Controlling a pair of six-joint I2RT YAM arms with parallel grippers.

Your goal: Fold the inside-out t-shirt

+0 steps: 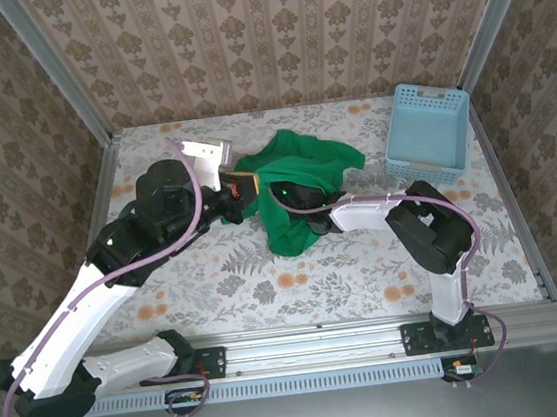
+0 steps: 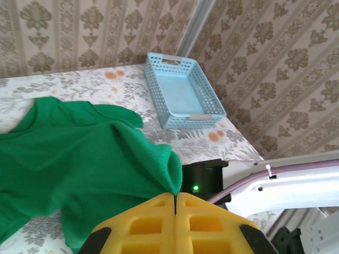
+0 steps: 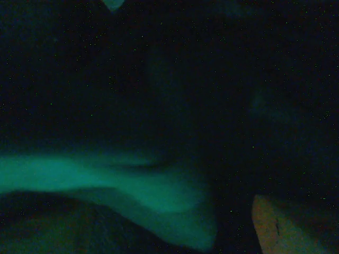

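The inside-out t-shirt [image 1: 299, 171] is a bright green crumpled heap at the middle back of the table. My left gripper [image 1: 239, 188] is at its left edge, yellow fingers shut on a raised fold of the green cloth [image 2: 79, 153] that runs into the closed jaws of the left gripper [image 2: 175, 197]. My right arm's wrist [image 1: 303, 203] reaches in from the right and goes under the cloth, which hides its fingers from above. The right wrist view is dark, with dim green fabric [image 3: 132, 185] close ahead and one fingertip [image 3: 286, 227] far to the lower right, so the jaws stand wide.
A light blue lattice basket [image 1: 428, 129] stands at the back right corner, seen as the basket [image 2: 183, 90] beyond the shirt. The flowered table [image 1: 267, 280] is bordered by metal rails and wallpapered walls. The right arm's white link [image 2: 286, 185] lies close beside the left gripper.
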